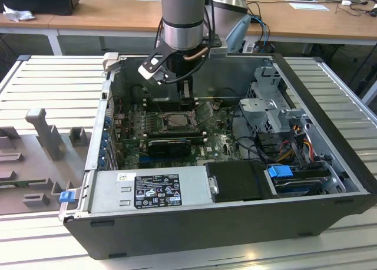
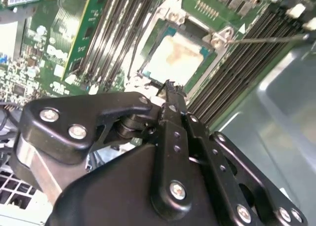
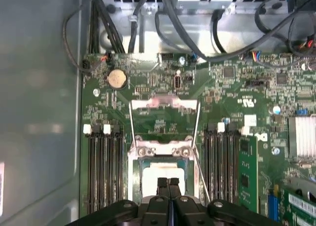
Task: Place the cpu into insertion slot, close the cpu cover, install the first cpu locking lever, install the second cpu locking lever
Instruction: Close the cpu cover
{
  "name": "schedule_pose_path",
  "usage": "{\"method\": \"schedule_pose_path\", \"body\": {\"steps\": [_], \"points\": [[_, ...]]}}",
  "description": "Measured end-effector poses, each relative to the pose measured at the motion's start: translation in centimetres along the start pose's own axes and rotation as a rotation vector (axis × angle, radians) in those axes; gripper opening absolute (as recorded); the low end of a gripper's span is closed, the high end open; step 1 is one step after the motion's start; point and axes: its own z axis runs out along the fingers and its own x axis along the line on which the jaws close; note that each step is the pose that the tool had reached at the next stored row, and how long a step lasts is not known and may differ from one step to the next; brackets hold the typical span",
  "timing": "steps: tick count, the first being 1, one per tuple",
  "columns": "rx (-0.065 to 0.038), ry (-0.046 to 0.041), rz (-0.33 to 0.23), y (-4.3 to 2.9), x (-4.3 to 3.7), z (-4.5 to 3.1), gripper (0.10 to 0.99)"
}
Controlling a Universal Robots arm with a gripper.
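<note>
The cpu (image 3: pixel 150 176) (image 2: pixel 177 63), a pale silver square, lies flat in the insertion slot (image 3: pixel 132 171) (image 1: pixel 174 121) on the green board. The cpu cover (image 3: pixel 164 105) is swung up and open behind the slot, and the board shows through its window. A thin wire locking lever (image 3: pixel 198 171) (image 2: pixel 266 38) stands free beside the slot. My gripper (image 3: pixel 168 182) (image 2: pixel 169 88) (image 1: pixel 177 92) hangs just above the near edge of the cpu. Its black fingers are pressed together with nothing between them.
Long black memory slots (image 3: pixel 103 171) (image 3: pixel 222 167) flank the socket on both sides. A coin battery (image 3: pixel 117 78) and cable bundles (image 3: pixel 197 33) lie beyond the cover. The case wall (image 3: pixel 39 112), power supply (image 1: pixel 153 190) and drive cage (image 1: pixel 271 105) hem in the board.
</note>
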Motion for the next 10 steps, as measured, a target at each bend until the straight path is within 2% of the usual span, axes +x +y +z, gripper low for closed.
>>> {"method": "schedule_pose_path", "body": {"steps": [3,7,8,10], "points": [[0.000,-0.0001,0.000,0.19,0.00,-0.13,0.106],[0.000,-0.0001,0.000,0.30,0.03,-1.63,0.106],[0.000,0.0001,0.000,0.35,0.03,-1.76,0.106],[0.001,0.0000,0.000,1.20,0.03,-1.71,0.106]]}}
